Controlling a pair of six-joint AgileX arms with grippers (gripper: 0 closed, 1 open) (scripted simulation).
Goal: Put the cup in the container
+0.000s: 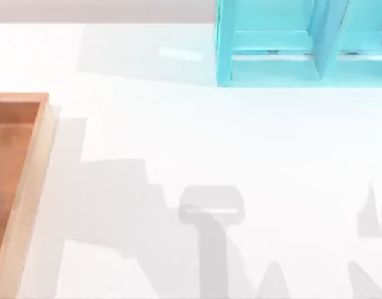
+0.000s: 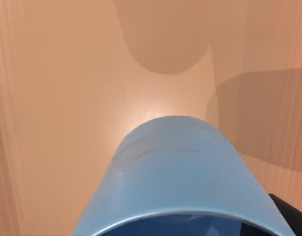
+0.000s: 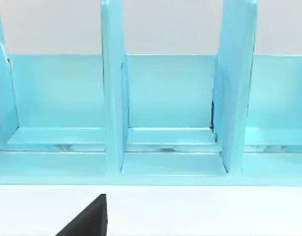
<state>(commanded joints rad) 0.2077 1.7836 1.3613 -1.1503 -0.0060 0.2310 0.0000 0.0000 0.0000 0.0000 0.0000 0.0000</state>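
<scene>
Cup (image 2: 183, 172) comes first, very close to the left wrist camera. It is blue and smooth, and its rim is the part nearest the camera. Under it and all around it is the orange-brown floor of the container (image 2: 57, 98), so the cup is over the inside of the box. Dark shadows lie on that floor past the cup. I cannot tell if the cup touches the floor, and I cannot tell if the left gripper is clamped on it or has let go.

From above, the container (image 1: 30, 168) sits at the left edge of the white table (image 1: 197, 137), with a lighter tan wall along its side. Grey shadows fall on the table at the near side.

Farther back, at the right, stands a cyan cabinet (image 1: 272, 56). The right wrist camera faces its open shelves (image 3: 170, 93). I cannot tell if the right gripper is open or closed.
</scene>
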